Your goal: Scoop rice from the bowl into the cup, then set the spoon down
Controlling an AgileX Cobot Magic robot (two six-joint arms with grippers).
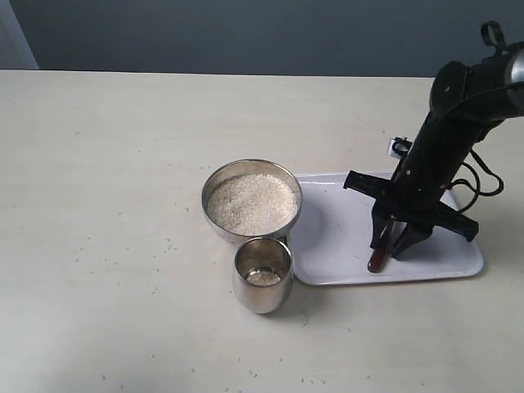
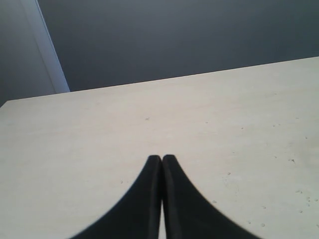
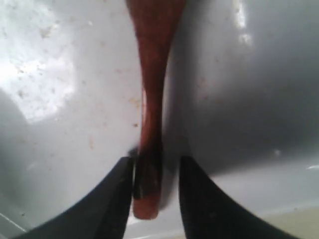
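Observation:
The shiny steel bowl [image 1: 211, 214] holds a pale heap of rice [image 1: 250, 203] at the table's middle. Just in front of it, touching or nearly so, stands the small steel cup [image 1: 260, 298] with a little rice at its bottom. The dark reddish-brown spoon [image 3: 152, 94] lies on the white tray [image 1: 332, 237]; one end [image 1: 376, 262] shows below the arm. My right gripper [image 3: 157, 164] [image 1: 392, 247] is open around the handle, which rests against one finger with a gap to the other. My left gripper [image 2: 162, 158] is shut on nothing over bare table, out of the exterior view.
The tray sits right of the bowl, its left edge against it. Stray grains [image 1: 168, 242] dot the tabletop around the bowl and cup. A grey wall [image 1: 246, 33] runs behind the table's far edge.

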